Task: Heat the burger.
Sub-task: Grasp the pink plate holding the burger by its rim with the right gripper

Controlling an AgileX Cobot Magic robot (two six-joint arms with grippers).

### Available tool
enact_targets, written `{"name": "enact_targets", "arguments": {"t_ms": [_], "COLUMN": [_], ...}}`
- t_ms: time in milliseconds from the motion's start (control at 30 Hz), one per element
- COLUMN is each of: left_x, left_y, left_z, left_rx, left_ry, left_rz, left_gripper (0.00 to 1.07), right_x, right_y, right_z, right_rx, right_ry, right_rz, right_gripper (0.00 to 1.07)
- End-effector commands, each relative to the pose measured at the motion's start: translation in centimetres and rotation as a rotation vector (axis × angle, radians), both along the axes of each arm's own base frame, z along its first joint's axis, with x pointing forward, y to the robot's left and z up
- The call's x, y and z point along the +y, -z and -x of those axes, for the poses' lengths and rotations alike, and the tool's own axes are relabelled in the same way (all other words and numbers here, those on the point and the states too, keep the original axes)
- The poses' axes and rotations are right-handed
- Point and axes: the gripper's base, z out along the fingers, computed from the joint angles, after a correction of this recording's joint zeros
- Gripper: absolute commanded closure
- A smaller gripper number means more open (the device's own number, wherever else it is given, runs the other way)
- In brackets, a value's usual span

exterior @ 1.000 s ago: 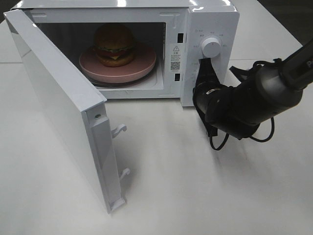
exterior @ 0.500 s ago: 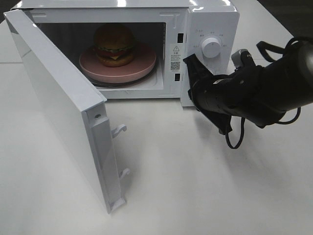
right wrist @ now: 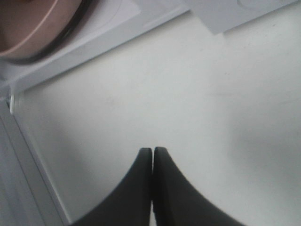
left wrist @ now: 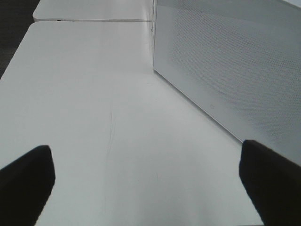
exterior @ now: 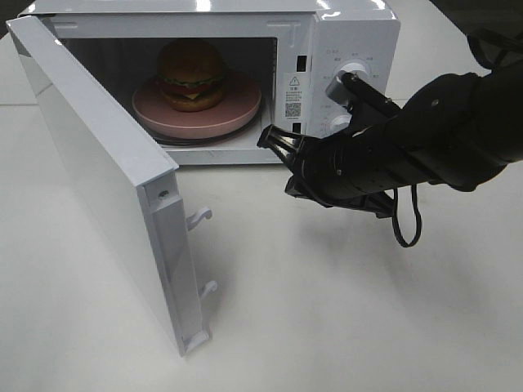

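Left pincer (left wrist: 146,186) is sitting fully released, nothing between its two dark fingers (left wrist: 24,186), hovering over bare worktop (left wrist: 94,94). A white dotted panel (left wrist: 225,61) is running just beside it on the wrist view; can't tell whether that is the door face or the cabinet side. Moving right on the high view: microwave door (exterior: 98,180) is hanging wide open, swung out to the left, with its two latch hooks (exterior: 198,216) pointing toward the middle of the worktop. Burger (exterior: 190,73) is sitting upright inside the cavity, on a pink plate (exterior: 237,113), which is wider than it and is lying flat on the oven floor. Burger is standing toward the left half of the plate, lettuce and cheese facing the opening. Microwave (exterior: 359,33) is standing at the back of the worktop, its control panel (exterior: 369,57) partly covered by the right arm crossing in front of it. Right pincer (exterior: 274,140) is clenched, fingers pressed together, gripping nothing. It is pointing left, tips near the lower right corner of the open cavity and clear of the plate, above the worktop. Right wrist view is showing the plate rim at one corner and the closed tips over bare surface. A black cable (exterior: 406,229) is looping down under the arm.
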Motion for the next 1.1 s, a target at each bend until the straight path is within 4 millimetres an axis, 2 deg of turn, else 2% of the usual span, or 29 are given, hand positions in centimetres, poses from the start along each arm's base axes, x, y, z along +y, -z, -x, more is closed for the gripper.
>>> {"name": "enact_targets", "arguments": {"t_ms": [33,300,367,400,433,467,533,567,600,633,700,833,933,1100], "left_x": [0.0,0.0,0.0,0.0,0.0,0.0,0.0,0.0,0.0,0.0,0.0,0.0,0.0,0.0], "left_y": [0.0,0.0,0.0,0.0,0.0,0.0,0.0,0.0,0.0,0.0,0.0,0.0,0.0,0.0], "left_z": [0.3,0.3,0.3,0.3,0.3,0.3,0.3,0.3,0.3,0.3,0.3,0.3,0.3,0.3], "left_rx": [-0.029,-0.029,-0.029,-0.029,-0.029,-0.029,-0.029,-0.029,-0.029,-0.029,-0.029,-0.029,-0.029,-0.029], "left_ry": [-0.002,-0.002,-0.002,-0.002,-0.003,-0.003,-0.003,-0.003,-0.002,-0.002,-0.002,-0.002,-0.002,-0.002], "left_rz": [0.003,0.002,0.002,0.002,0.004,0.004,0.004,0.004,0.002,0.002,0.003,0.003,0.002,0.003], "left_gripper": [0.07,0.07,0.07,0.07,0.07,0.07,0.07,0.07,0.07,0.07,0.07,0.07,0.07,0.07], "right_x": [0.1,-1.0,-1.3,-1.3,-1.5,-1.5,-2.0,-2.0,-2.5,-2.5,-3.1,-3.4,-3.7,-4.0], "right_y": [-0.6,-1.1,-1.5,-1.5,-2.0,-2.0,-3.0,-3.0,-4.0,-4.0,-5.6,-7.1,-8.6,-9.6], "right_z": [0.9,1.7,2.1,2.1,2.1,2.1,2.1,2.1,2.1,2.1,2.0,2.2,2.7,3.3], "right_rx": [0.011,0.078,0.118,0.118,0.127,0.127,0.15,0.15,0.15,0.15,0.136,0.14,0.148,0.112], "right_ry": [-0.144,-0.355,-0.46,-0.46,-0.532,-0.532,-0.609,-0.609,-0.663,-0.663,-0.732,-0.81,-0.96,-1.119], "right_rz": [0.039,0.127,0.191,0.191,0.269,0.269,0.376,0.376,0.45,0.45,0.555,0.624,0.68,0.733], "right_gripper": [1.07,1.07,1.07,1.07,1.07,1.07,1.07,1.07,1.07,1.07,1.07,1.07,1.07,1.07]}}
